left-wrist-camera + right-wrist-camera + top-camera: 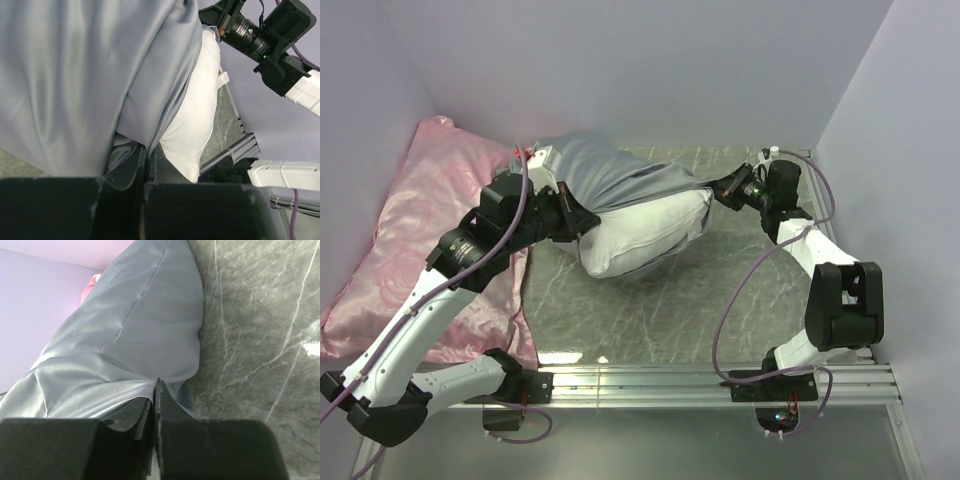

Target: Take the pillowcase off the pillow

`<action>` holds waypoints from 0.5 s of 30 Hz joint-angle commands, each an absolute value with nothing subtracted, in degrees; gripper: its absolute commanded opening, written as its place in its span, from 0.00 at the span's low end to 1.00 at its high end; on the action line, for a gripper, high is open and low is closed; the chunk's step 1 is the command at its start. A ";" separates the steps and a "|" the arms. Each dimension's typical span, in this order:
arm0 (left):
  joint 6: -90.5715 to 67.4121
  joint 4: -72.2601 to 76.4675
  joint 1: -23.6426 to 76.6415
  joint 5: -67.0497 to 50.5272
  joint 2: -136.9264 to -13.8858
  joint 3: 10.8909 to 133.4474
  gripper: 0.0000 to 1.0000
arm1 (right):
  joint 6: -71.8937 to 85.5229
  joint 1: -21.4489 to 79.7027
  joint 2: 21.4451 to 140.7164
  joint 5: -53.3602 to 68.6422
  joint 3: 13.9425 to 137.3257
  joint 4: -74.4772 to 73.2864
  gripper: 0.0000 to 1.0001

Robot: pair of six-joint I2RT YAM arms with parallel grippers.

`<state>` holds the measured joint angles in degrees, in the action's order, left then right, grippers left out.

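Note:
The silver-grey pillowcase [610,175] lies at the back middle of the table and covers the far, left part of the white pillow [645,235], whose near side and right end are bare. My left gripper [582,222] is at the pillow's left end. In the left wrist view it [145,150] is shut on a fold of the pillowcase [75,75], with the white pillow [200,110] right beside its fingers. My right gripper [720,190] is at the pillow's right end. In the right wrist view it [156,386] is shut on the pillowcase [135,330] edge.
A large pink rose-patterned pillow [425,235] lies along the left wall, under my left arm. The marble table top [650,310] ends at a metal rail [720,380] by the arm bases. Lilac walls close in the back and both sides.

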<state>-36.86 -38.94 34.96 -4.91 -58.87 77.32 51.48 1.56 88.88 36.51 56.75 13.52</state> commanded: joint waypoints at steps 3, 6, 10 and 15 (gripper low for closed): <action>-36.74 -39.73 33.75 -0.09 -50.98 86.66 0.00 | 52.63 -9.21 90.79 17.83 51.43 13.78 0.05; -36.91 -40.34 33.75 1.76 -50.54 86.92 0.00 | 52.39 -12.20 90.09 17.93 50.71 12.67 0.05; -37.26 -40.34 33.75 1.67 -49.75 86.31 0.00 | 52.82 -14.85 89.47 18.98 48.87 13.09 0.04; -38.32 -38.24 33.75 0.53 -49.92 84.91 0.00 | 49.67 -13.45 91.14 20.91 50.18 12.05 0.11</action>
